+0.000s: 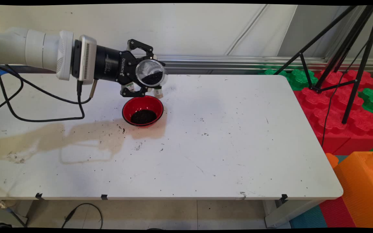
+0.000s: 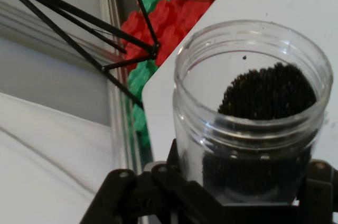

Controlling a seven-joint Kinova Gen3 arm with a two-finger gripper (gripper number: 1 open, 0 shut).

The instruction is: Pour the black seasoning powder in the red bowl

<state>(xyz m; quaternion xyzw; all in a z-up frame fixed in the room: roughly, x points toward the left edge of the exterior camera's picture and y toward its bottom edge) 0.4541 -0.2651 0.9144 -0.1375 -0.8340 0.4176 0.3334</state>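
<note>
Below and out ahead of the jaws stretches a white surface (image 1: 225,145), scuffed, speckled with dark crumbs and crossed by the arm's long tan shadow (image 1: 60,139). Behind the jaws a pale wall (image 1: 173,29) runs above a metal rail (image 1: 238,61). Far off past the surface's end stand a black tripod (image 1: 351,58), red and green foam blocks (image 1: 332,106) and an orange block (image 1: 363,191). A tiled floor (image 1: 173,213) shows underneath.

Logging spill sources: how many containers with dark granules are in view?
2: a clear jar tipped sideways in the end effector, and a red bowl on the table just below it. None seem hidden.
</note>
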